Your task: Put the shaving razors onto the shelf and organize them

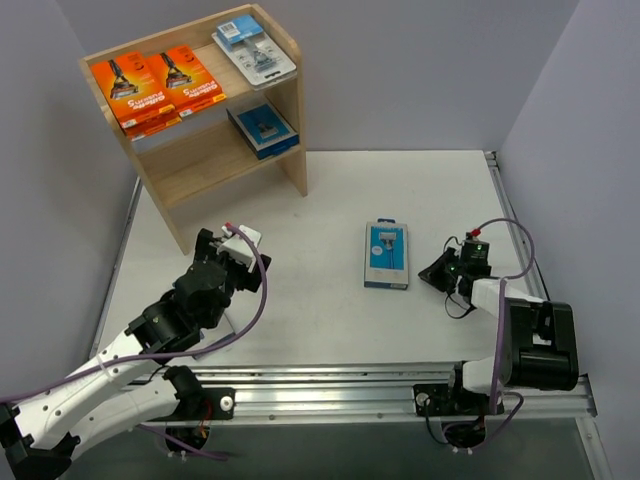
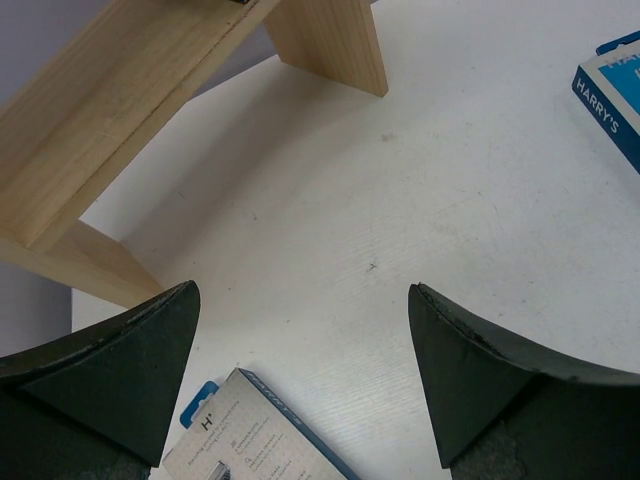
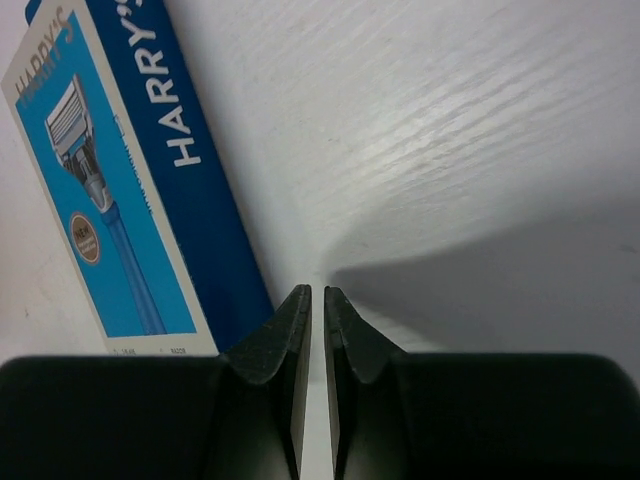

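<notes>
Two orange razor boxes (image 1: 130, 88), one blister pack (image 1: 255, 52), one blue box (image 1: 263, 128) sit on the shelf (image 1: 200, 155). One Harry's box (image 3: 130, 170) lies just left of the right gripper's (image 3: 317, 292) closed, empty fingers, a second box (image 2: 250, 430) beneath the left gripper's (image 2: 302, 300) wide-spread fingers.

The left arm (image 1: 100, 395) and the right arm (image 1: 497, 330) have white links and black joints. A thin purple cable (image 1: 264, 285) runs along each. The left claw (image 2: 302, 292) and the right claw (image 3: 317, 296) have matt black, wedge-shaped fingers.
</notes>
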